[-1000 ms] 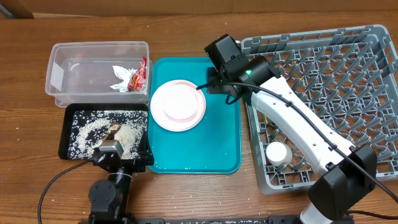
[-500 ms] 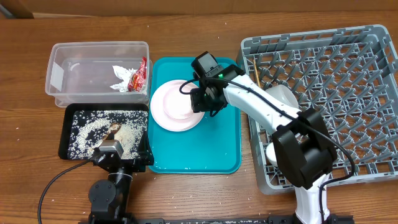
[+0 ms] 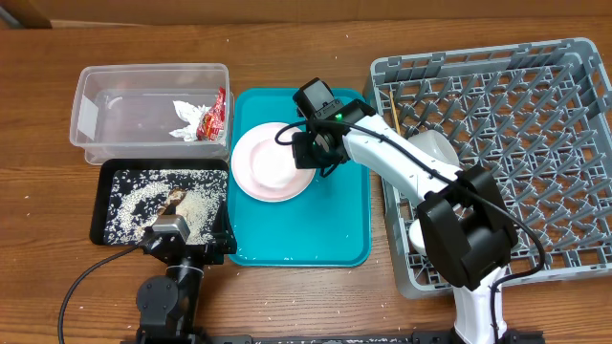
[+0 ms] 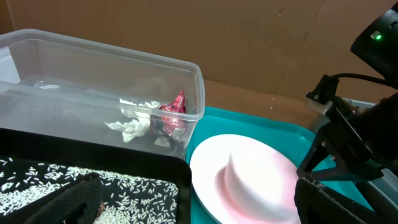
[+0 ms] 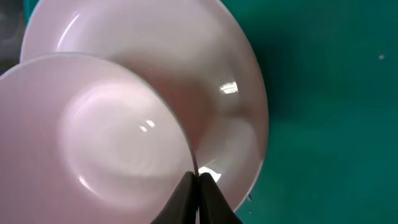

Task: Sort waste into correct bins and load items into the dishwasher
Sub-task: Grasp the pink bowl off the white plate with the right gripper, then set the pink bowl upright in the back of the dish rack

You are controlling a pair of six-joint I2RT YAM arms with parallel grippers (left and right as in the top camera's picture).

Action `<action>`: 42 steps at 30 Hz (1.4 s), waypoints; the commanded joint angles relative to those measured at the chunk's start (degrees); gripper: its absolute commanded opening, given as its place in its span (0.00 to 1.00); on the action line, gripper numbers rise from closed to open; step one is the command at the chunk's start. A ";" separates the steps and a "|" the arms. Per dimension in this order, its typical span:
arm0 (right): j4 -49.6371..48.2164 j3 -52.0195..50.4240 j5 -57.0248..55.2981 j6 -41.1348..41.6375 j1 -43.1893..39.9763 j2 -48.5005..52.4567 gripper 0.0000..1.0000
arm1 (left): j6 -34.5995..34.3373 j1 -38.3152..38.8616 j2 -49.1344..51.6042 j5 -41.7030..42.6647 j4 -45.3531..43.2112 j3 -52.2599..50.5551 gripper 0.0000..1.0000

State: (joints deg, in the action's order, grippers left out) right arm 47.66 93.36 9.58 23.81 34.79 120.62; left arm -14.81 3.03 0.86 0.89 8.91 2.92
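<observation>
The pale pink plate lies on the teal tray. My right gripper is at the plate's right edge, and in the right wrist view its fingers are pinched shut on the thin rim of the pink bowl on the plate. My left gripper hovers open over the near end of the black tray, which holds rice and a brown scrap. The clear tub holds the tissue and red wrapper. A bowl, a cup and a chopstick sit in the grey rack.
The right arm reaches from the table's front right across the rack's left side to the teal tray. The clear tub stands behind the black tray, both left of the teal tray. Bare wood table runs along the back edge.
My right gripper moved left from the teal tray's back right corner to the plate's right edge and closed on the pink bowl's rim. The left arm stayed still.
</observation>
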 commanded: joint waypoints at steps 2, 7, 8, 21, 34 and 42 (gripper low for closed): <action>1.33 1.88 -3.08 0.20 -1.90 -4.28 0.04 | 0.66 0.55 -0.61 0.02 -0.33 -0.68 1.00; 4.57 2.43 -15.21 0.20 -4.96 -15.26 0.04 | 0.66 0.55 -0.61 0.02 -0.35 -0.68 1.00; 5.64 2.43 -19.50 0.22 -5.44 -17.11 0.04 | 0.66 0.52 -0.61 0.02 -0.35 -0.68 1.00; 27.47 1.40 -71.78 16.02 -13.42 -23.21 0.04 | 0.66 0.55 -0.61 0.02 -0.35 -0.68 1.00; 29.29 -10.95 -77.00 18.53 -22.62 -22.77 0.04 | 0.66 0.55 -0.61 0.02 -0.33 -0.68 1.00; 26.32 -16.26 -75.78 18.43 -21.46 -22.67 0.04 | 0.66 0.52 -0.61 0.02 -0.35 -0.68 1.00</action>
State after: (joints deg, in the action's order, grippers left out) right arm 74.50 77.17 -64.77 40.95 11.29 98.02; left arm -14.81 3.03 0.86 0.89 8.93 2.92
